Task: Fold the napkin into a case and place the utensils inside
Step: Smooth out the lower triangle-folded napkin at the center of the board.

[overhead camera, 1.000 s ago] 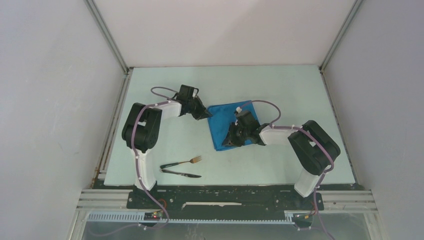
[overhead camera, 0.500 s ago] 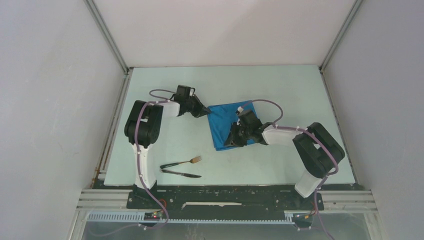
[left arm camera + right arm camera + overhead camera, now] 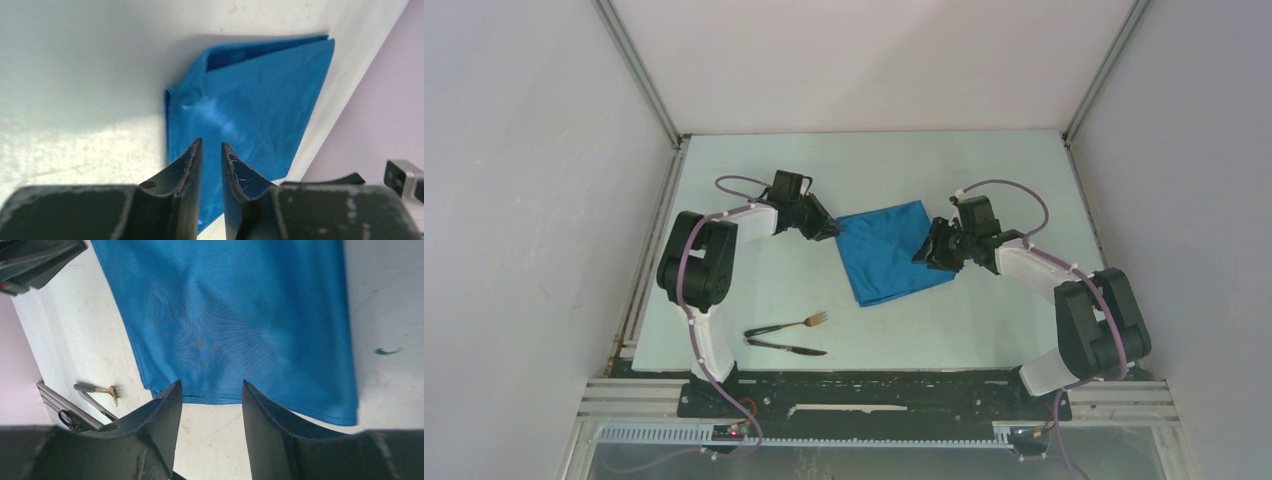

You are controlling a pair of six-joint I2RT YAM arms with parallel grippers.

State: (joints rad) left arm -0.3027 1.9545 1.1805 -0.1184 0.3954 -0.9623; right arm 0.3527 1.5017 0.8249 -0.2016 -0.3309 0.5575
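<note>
Your table [image 3: 984, 170] is pale green and walled on three sides, with both arms reaching inward from the near edge. The left arm [image 3: 699, 265] bends toward the middle from the left, and the right arm [image 3: 1089, 320] comes in from the right. Between them lies the napkin [image 3: 886, 252], bright blue, folded into a flat four-sided shape and set askew on the table's middle. The left wrist view shows doubled layers at its left corner [image 3: 200, 75]. Your left gripper [image 3: 832, 231] sits at that left corner. Its fingers [image 3: 190, 165] are drawn close, with only a thin slit between them, and blue cloth shows behind the slit rather than caught in it. Your right gripper [image 3: 921, 256] hangs over the napkin's right edge. Its fingers [image 3: 165, 415] are spread well apart, straddling the hem, and the cloth [image 3: 225, 320] lies smooth beyond them. The fork [image 3: 789, 325] lies near the table's front edge, by the left arm's base and well apart from the napkin, its tines pointing right. The knife [image 3: 789, 347] lies just in front of it, and the two handles meet at their left ends.
</note>
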